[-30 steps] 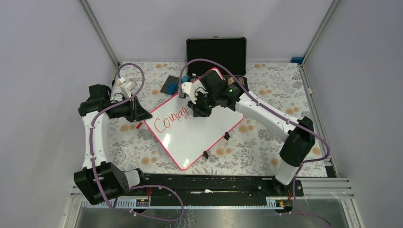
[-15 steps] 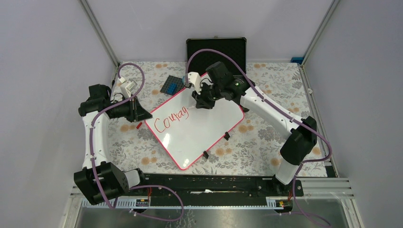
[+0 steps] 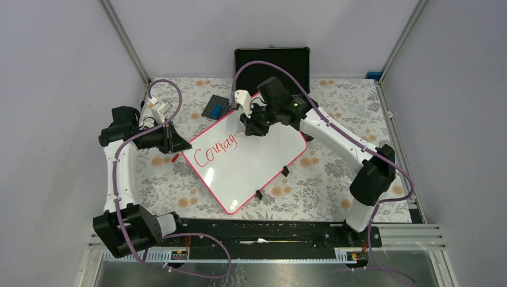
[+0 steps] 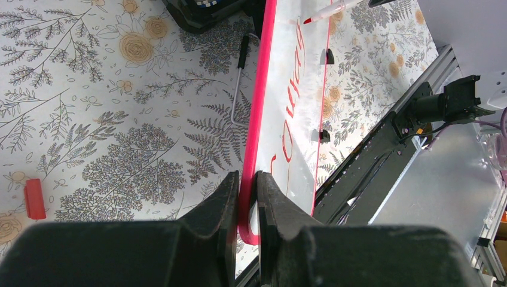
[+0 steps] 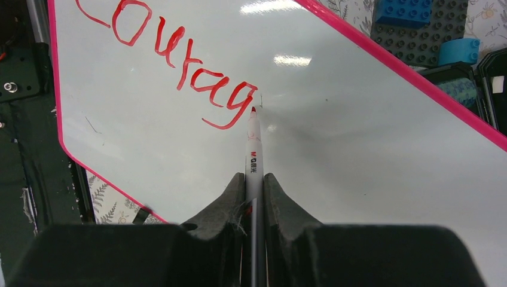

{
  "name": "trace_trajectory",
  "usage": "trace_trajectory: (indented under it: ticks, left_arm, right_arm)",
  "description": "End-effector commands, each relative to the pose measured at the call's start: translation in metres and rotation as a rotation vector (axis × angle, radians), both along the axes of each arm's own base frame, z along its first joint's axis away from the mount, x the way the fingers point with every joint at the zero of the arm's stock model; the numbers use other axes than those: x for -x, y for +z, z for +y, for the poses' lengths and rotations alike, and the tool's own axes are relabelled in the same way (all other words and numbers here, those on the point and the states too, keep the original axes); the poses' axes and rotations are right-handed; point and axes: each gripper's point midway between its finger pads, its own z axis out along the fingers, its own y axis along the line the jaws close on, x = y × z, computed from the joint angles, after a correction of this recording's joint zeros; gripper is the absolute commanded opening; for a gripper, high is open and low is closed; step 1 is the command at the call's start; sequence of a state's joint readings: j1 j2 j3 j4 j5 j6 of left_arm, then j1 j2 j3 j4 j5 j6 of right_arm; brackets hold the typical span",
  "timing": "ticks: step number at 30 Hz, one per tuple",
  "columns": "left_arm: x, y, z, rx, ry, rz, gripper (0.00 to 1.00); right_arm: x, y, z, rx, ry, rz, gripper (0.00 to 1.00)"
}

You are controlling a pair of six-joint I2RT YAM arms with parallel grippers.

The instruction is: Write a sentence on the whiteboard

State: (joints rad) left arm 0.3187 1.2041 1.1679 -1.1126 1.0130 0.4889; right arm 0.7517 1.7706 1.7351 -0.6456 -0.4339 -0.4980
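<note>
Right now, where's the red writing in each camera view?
Top: writing near the board's left corner, left of the right gripper.
Left wrist: running up the centre, beyond the left gripper.
Right wrist: upper left, ending at the marker tip.
Shared landmark: the pink frame.

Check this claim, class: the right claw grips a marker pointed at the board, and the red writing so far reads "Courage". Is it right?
Not quite. The writing reads "Courag": the last e is missing, as the right wrist view shows. The right claw does grip the marker pointed at the board.
</note>
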Motion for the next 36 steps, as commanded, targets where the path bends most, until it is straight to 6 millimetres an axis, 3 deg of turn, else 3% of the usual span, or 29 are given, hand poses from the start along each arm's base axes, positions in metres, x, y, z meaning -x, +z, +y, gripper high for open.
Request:
trace_trajectory:
  ticks: [1, 21, 36]
  left_arm:
    - [0.001, -0.005, 0.001, -0.031, -0.008, -0.015, 0.00]
    - [-0.001, -0.006, 0.002, -0.031, -0.008, -0.013, 0.00]
    - [-0.001, -0.006, 0.002, -0.029, -0.010, -0.011, 0.00]
  right_arm:
    - [-0.007, 0.010, 0.003, -0.013, -0.002, -0.036, 0.00]
    - [-0.024, 0.000, -0.013, 0.026, -0.050, -0.054, 0.00]
    - [-0.032, 0.008, -0.004, 0.002, -0.054, -0.056, 0.00]
